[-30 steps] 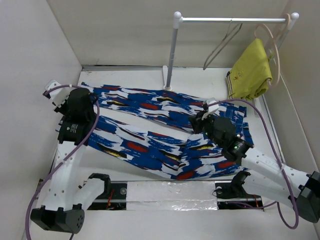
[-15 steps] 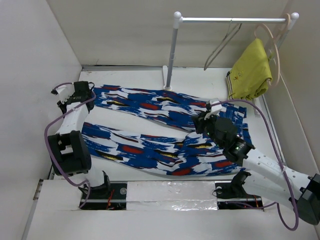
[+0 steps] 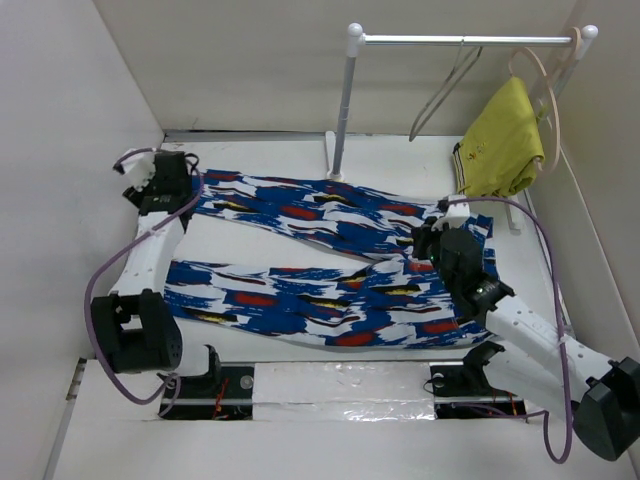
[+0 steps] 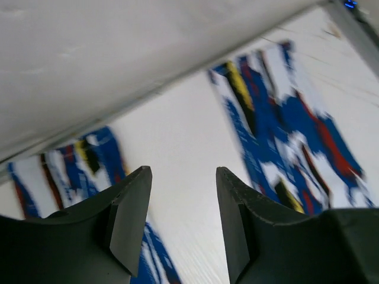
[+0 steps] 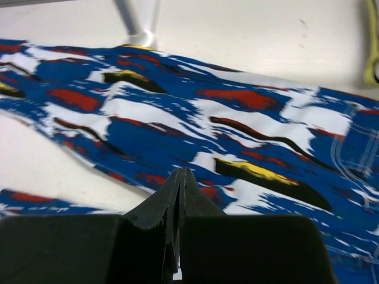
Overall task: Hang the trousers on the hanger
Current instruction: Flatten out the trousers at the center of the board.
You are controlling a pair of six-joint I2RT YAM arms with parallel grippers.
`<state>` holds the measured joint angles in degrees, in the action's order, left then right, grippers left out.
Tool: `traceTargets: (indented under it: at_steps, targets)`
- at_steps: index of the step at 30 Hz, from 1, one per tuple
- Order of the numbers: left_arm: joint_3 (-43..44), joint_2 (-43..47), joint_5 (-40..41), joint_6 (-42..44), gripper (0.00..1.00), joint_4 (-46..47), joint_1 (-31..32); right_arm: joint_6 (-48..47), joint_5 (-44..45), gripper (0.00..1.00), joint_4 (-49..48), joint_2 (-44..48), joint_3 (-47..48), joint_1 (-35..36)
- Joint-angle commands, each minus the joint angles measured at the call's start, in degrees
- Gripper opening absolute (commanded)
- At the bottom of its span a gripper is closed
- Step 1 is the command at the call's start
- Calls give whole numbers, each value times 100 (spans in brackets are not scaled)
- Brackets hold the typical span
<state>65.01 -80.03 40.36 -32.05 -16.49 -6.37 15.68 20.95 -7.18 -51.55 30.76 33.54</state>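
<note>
Noted bold blue-and-white print with red, yellow, black dashes on trousers (image 3: pixel 300 300); thin grey on hanger (image 3: pixel 437 97); plain yellow on hung garment (image 3: pixel 500 145); pale beige on second hanger (image 3: pixel 549 105).

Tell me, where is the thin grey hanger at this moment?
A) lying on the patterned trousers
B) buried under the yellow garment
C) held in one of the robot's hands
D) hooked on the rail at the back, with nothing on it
D: the hanger hangs bare from the rail, while the trousers lie spread out below it.
</note>
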Motion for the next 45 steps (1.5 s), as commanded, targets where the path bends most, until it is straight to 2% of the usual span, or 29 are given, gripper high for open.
traceTargets:
  at_steps: [1,3,4,5,6,8,9,10,12,13,16,21,26,35,36,37,38,40,44,45]
  targets:
    - [204,260,-361,-160,45,252,678,242,85,0,-3,5,-62,-365]
    - [126,347,-765,-179,43,382,1197,382,199,4,67,57,-123,-716]
    - [39,435,-897,-187,38,592,1522,470,225,9,94,66,-149,-865]
    - [-145,462,-1037,-248,37,681,2221,610,164,16,50,49,-211,-1032]
    - [-234,453,-1082,-405,36,752,2541,638,33,27,-46,31,-350,-1434]
    - [-627,418,-1144,-634,34,866,3313,786,-579,35,-169,-135,-422,-1936]
    - [-804,418,-1214,-731,33,963,3483,822,-862,41,-196,-232,-457,-2496]
    - [-1024,401,-1310,-889,32,1207,3598,866,-1134,43,-240,-337,-501,-2797]
    - [-1595,400,-1601,-969,31,1376,3713,972,-1960,45,-275,-715,-545,-3369]
    - [-1788,435,-1619,-952,31,1507,3713,989,-2111,45,-362,-847,-615,-3841]
    - [-2439,558,-1733,-908,33,1788,3862,1042,-2569,46,-389,-1295,-659,-4511]
    - [-2976,419,-1821,-847,39,2071,4363,998,-2351,54,-214,-1586,-484,-4655]
    - [-2924,-126,-1409,-706,43,2097,4759,928,-2175,54,85,-1753,-299,-4778]
    - [-3047,-558,-1865,-556,40,2510,4759,823,-2498,49,200,-2131,-255,-4831]
    - [-3134,-558,-1891,-548,38,2571,4759,814,-2525,49,208,-2140,-264,-4831]
    - [-3161,-601,-1909,-548,24,2685,4759,805,-2534,49,182,-2149,-264,-4831]
    - [-3188,-645,-1918,-574,14,2738,4759,779,-2587,49,173,-2175,-238,-4831]
    - [-3153,-829,-1909,-627,0,2757,4759,770,-2648,45,103,-2280,-203,-4831]
    - [-2802,-1014,-1314,-697,0,2651,4759,901,-2885,34,-178,-2561,-115,-4935]
    - [-2601,-1041,-1198,-706,0,2634,4759,945,-2930,27,-257,-2623,-54,-4936]
